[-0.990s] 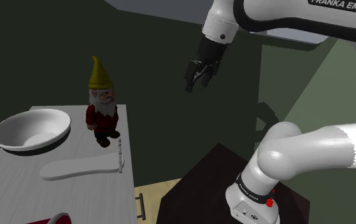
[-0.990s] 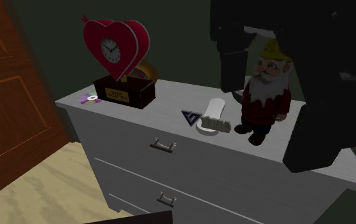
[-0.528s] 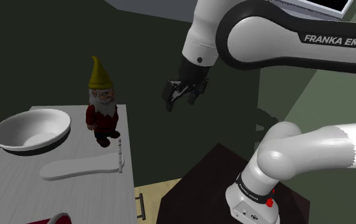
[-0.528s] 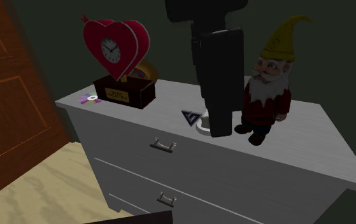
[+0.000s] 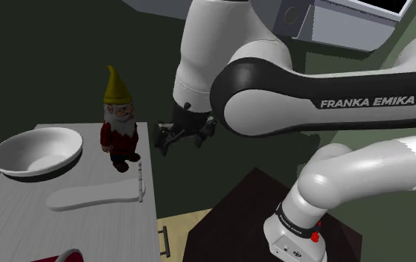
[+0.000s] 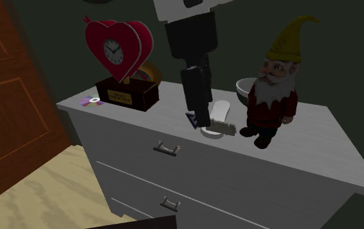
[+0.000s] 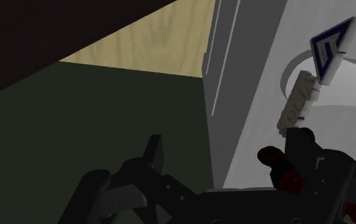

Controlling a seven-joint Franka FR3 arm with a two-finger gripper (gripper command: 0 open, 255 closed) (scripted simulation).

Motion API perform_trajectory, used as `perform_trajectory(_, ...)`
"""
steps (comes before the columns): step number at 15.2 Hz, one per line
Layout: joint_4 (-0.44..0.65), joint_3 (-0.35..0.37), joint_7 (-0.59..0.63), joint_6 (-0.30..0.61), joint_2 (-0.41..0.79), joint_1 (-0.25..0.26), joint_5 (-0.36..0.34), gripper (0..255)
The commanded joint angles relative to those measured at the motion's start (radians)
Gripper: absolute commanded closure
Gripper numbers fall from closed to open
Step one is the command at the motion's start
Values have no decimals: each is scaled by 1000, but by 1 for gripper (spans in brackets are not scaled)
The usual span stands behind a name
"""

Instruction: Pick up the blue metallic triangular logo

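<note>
Plainly, the hand (image 5: 179,141) stands open, clear of the logo (image 7: 328,49).

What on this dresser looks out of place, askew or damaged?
Nothing is spilled or broken; the gnome and heart clock stand upright. The blue triangular logo appears propped on edge by the dresser's front edge.

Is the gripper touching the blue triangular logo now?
Apart. The wrist view shows the logo far ahead of the gripper, with the beige lettered piece between them.
</note>
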Motion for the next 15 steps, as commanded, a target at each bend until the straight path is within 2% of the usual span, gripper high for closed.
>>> perform_trajectory(1, 26, 90, 97, 42, 47, -41, -1, 0)
perform_trajectory(5, 108, 295, 287, 112, 158, -179, -43, 0)
perform_trajectory(8, 189, 493, 439, 150, 243, -342, -103, 0)
perform_trajectory(15, 151, 592, 472, 232, 270, -413, -110, 0)
